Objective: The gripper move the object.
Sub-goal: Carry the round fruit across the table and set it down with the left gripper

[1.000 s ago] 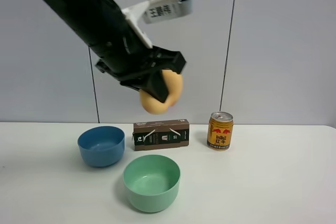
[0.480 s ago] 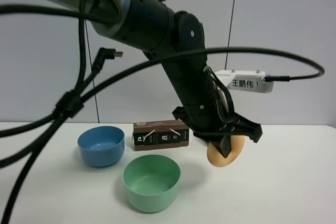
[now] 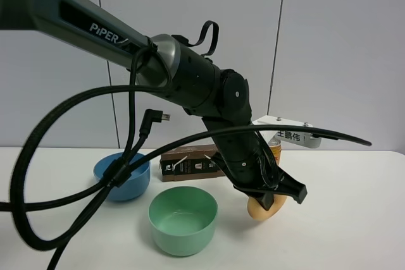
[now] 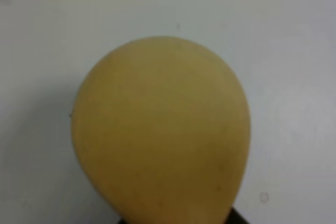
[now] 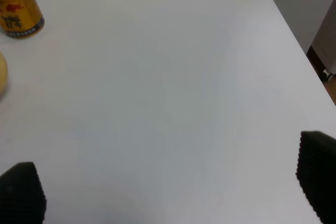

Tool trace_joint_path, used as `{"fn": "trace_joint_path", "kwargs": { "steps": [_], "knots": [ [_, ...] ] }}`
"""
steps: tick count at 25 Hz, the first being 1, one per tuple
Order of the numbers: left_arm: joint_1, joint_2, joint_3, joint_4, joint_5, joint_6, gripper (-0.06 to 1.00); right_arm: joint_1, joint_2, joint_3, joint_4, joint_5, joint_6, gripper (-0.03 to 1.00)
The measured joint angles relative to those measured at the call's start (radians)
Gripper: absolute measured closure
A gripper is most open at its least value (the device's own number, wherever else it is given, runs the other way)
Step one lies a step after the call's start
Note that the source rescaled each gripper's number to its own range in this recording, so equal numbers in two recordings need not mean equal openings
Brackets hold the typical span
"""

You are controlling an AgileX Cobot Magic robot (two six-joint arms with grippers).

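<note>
Green bowl point(image 3: 183, 219) sat nearest the front edge of the bench point(image 3: 354, 219), nothing in it. Just beside it, toward the right edge, the left gripper point(image 3: 271, 198) pinched the fruit point(image 3: 257, 210) between its black jaws, low over bare surface; couldn't tell if it touched. Looked like a set-down clear of the bowl rim. Right gripper point(image 5: 168, 192) hung near the right edge, jaws spread, holding nothing. Toward the back edge: blue bowl point(image 3: 122, 175), brown box point(image 3: 190, 162), and can point(image 3: 274, 150) mostly hidden behind the arm. The green bowl was the closest obstacle.
</note>
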Motion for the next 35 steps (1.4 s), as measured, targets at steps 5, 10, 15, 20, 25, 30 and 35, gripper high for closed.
{"fn": "trace_joint_path", "kwargs": {
  "steps": [5,10,15,20,25,30,35],
  "knots": [
    [0.0,0.018,0.0,-0.004,-0.007,0.004,0.94,0.0,0.0,0.0,0.0,0.0,0.0,-0.03],
    [0.0,0.018,-0.001,-0.004,-0.018,0.006,0.89,0.0,0.0,0.0,0.0,0.0,0.0,-0.03],
    [0.0,0.018,-0.001,-0.004,-0.028,0.008,0.25,0.0,0.0,0.0,0.0,0.0,0.0,-0.03],
    [0.0,0.018,-0.001,-0.004,-0.034,0.009,-0.01,0.0,0.0,0.0,0.0,0.0,0.0,-0.03],
    [0.0,0.017,-0.001,-0.004,-0.019,0.009,-0.02,0.0,0.0,0.0,0.0,0.0,0.0,-0.03],
    [0.0,-0.056,-0.001,0.014,0.057,0.009,-0.02,0.0,0.0,0.0,0.0,0.0,0.0,-0.03],
    [0.019,-0.208,-0.002,0.045,0.122,0.009,-0.02,0.0,0.0,0.0,0.0,0.0,0.0,-0.03]
  ]
}}
